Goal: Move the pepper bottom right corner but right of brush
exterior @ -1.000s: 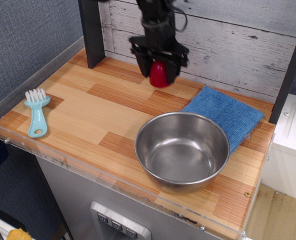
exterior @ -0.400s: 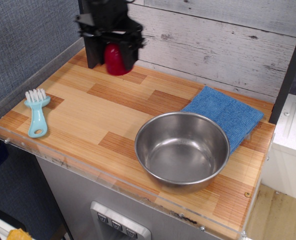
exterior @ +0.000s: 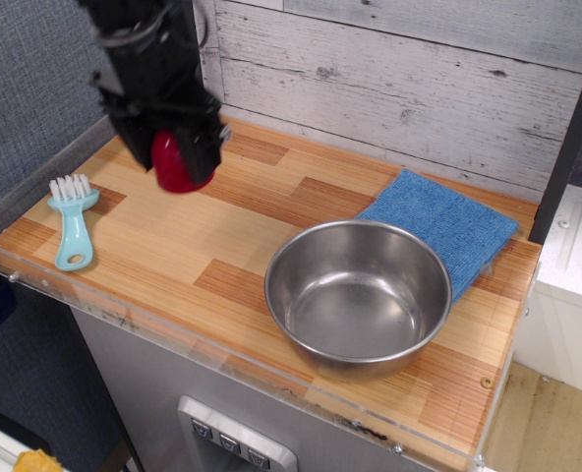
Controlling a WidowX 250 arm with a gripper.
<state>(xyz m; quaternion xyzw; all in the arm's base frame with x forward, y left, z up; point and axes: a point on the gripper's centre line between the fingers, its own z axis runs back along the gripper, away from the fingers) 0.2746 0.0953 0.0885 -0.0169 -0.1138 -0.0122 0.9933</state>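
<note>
1. The pepper [exterior: 176, 163], a glossy dark-red dome, hangs in the air above the left part of the wooden table [exterior: 222, 236], not touching the surface.
2. The gripper [exterior: 173, 147] is closed around the pepper's upper part, its black fingers pressed on either side, and only the rounded lower end shows beneath them.
3. The brush [exterior: 73, 223], light blue with white bristles at its far end, lies flat near the table's left edge, to the left of the pepper and apart from it.
4. A steel bowl [exterior: 358, 293] stands on the right half of the table, well apart from the pepper.
5. A blue cloth [exterior: 446, 226] lies behind the bowl, its near edge tucked against the bowl's rim.
6. A grey plank wall [exterior: 409, 79] runs along the back.
</note>
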